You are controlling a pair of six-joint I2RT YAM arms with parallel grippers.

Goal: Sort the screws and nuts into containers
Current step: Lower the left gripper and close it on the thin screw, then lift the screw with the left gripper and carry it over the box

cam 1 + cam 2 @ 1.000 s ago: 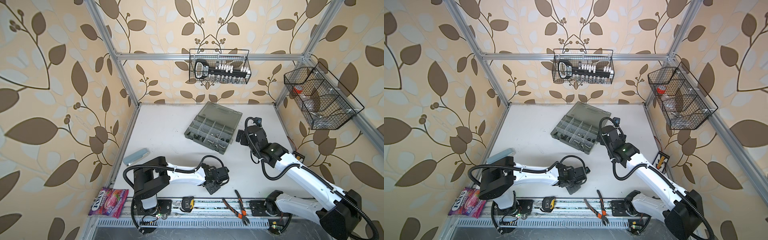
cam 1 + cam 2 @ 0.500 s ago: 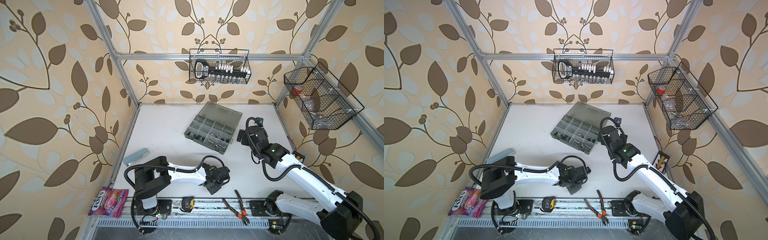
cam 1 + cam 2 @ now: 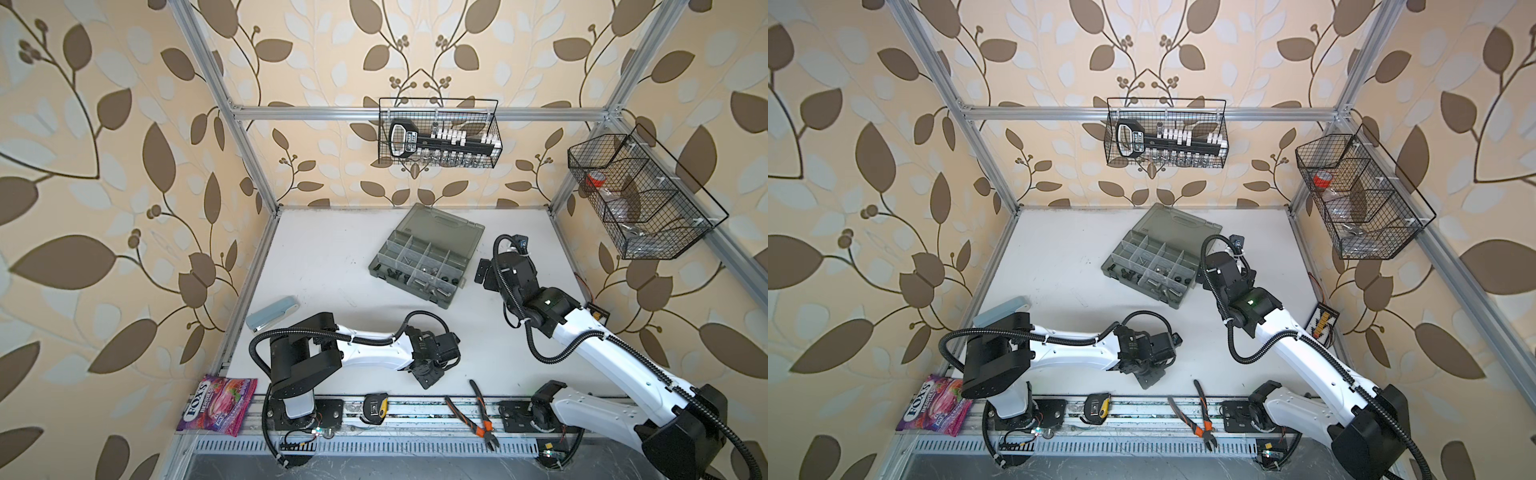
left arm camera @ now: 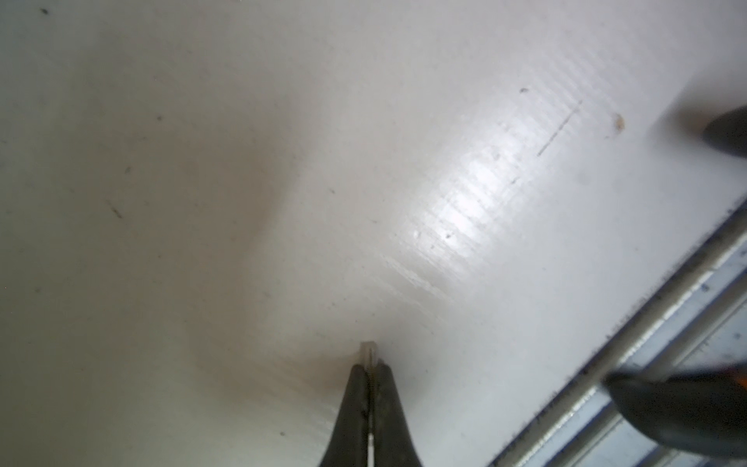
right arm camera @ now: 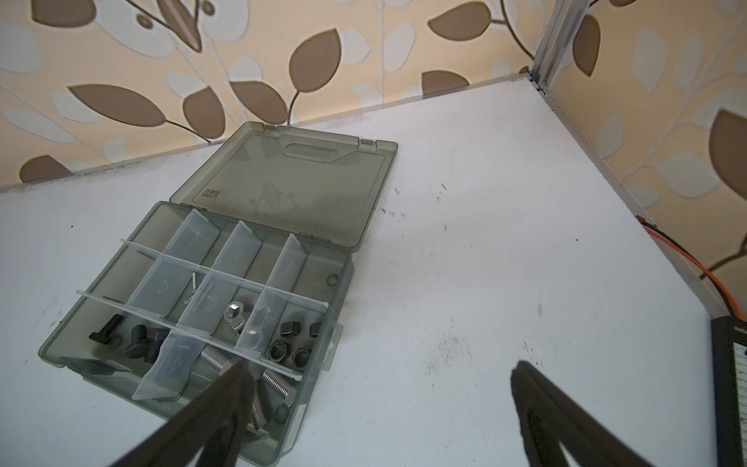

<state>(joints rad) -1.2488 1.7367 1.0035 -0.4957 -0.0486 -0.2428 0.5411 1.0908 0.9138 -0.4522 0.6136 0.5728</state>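
Observation:
My left gripper [image 4: 368, 366] is shut at the table near the front edge, also seen in both top views [image 3: 430, 376] [image 3: 1148, 380]. A tiny pale silver piece [image 4: 368, 352] is pinched at its tips; I cannot tell whether it is a screw or a nut. The containers are compartments of the open grey organiser box [image 3: 440, 230] [image 3: 1177, 230] [image 5: 299, 190]. In them lie black bolts [image 5: 141, 341], silver nuts [image 5: 234, 315], black nuts [image 5: 289, 343], silver bolts [image 5: 275, 384] and thin screws [image 5: 193, 283]. My right gripper [image 5: 382, 376] [image 3: 484, 272] hangs open beside the box, holding nothing.
Orange-handled pliers [image 3: 478, 411], a tape measure [image 3: 376, 409] and a candy bag [image 3: 218, 403] lie along the front rail [image 4: 646, 364]. A blue-grey case [image 3: 272, 311] sits at the left edge. Wire baskets [image 3: 438, 137] [image 3: 640, 199] hang on the walls.
The left jaws have closed the last bit on the tiny piece. Both arms stand where they were in the top views.

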